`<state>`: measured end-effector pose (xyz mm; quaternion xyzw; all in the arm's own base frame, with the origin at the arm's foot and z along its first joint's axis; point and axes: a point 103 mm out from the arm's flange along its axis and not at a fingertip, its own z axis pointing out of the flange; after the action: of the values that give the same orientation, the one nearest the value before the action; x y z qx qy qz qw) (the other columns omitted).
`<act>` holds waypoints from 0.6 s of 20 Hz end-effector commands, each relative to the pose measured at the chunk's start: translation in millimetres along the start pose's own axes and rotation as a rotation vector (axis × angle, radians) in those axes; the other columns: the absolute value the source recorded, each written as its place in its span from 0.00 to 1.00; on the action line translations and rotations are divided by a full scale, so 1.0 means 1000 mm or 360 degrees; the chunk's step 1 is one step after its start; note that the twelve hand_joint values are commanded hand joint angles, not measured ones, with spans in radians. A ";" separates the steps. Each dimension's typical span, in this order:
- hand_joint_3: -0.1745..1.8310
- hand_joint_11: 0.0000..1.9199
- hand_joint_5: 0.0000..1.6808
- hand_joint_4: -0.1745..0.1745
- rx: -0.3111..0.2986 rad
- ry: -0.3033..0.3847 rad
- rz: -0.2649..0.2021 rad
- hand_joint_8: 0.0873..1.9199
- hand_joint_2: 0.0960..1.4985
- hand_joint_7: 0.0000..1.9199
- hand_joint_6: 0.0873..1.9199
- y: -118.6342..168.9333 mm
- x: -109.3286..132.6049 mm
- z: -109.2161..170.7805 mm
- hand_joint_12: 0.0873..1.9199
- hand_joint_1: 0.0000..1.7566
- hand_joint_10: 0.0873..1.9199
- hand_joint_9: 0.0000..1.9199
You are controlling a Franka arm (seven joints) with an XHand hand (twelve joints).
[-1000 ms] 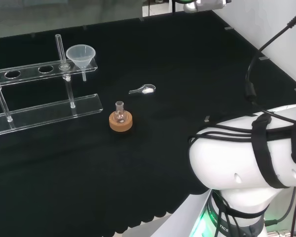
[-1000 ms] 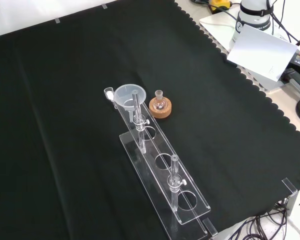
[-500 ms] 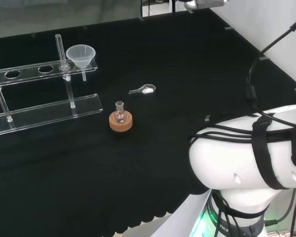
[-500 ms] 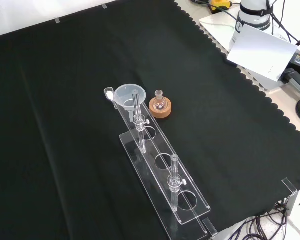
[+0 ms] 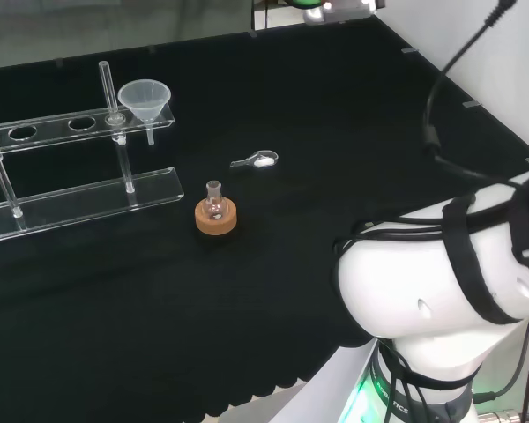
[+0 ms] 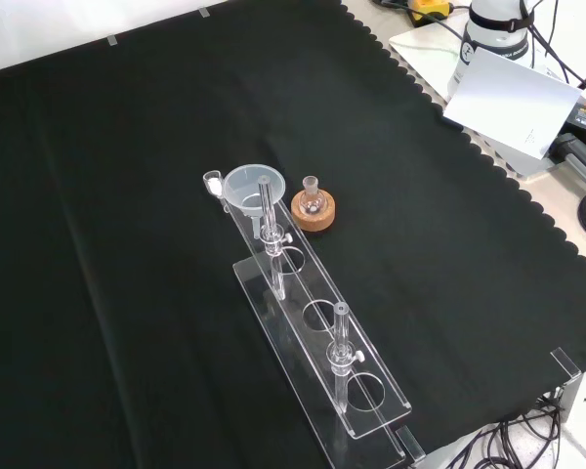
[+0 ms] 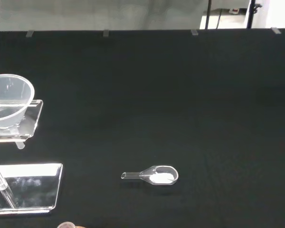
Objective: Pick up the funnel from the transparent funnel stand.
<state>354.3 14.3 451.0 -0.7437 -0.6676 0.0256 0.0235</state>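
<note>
Clear plastic funnel (image 5: 144, 97) sits upright in the end hole of the transparent funnel stand (image 5: 53, 123), bowl above the upper shelf, stem poking down through it. In the front view the funnel (image 6: 249, 186) is at the stand's (image 6: 317, 327) far end, near the middle of the tabletop (image 6: 127, 147). Stand runs from there toward the tabletop's near edge, two upright rods on it. Small flask (image 5: 214, 201) on a cork ring (image 5: 216, 218) stands just beside the funnel end of the stand, apart from it. Clear scoop (image 5: 256, 160) with white powder lies flat on the cloth, near the funnel. White arm link (image 5: 441, 282) sits over the tabletop's near right corner in the head view, well apart from the funnel. Hand state: cannot tell. Wrist view looks at the funnel (image 7: 8, 107), stand end (image 7: 23, 190) and scoop (image 7: 154, 175), nothing touching the funnel.
</note>
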 end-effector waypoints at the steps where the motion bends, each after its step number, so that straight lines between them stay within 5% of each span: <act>1: 0.29 0.07 0.13 0.54 0.0045 0.0000 -0.0107 0.15 0.78 0.00 0.00 0.048 0.029 0.017 0.69 0.00 0.30 0.07; 12: 0.29 0.07 0.12 0.52 0.0114 -0.0034 -0.0278 0.15 0.76 0.00 0.00 0.097 0.070 0.049 0.69 0.00 0.29 0.07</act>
<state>424.7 47.1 408.2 -0.7076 -0.7027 0.0570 0.0477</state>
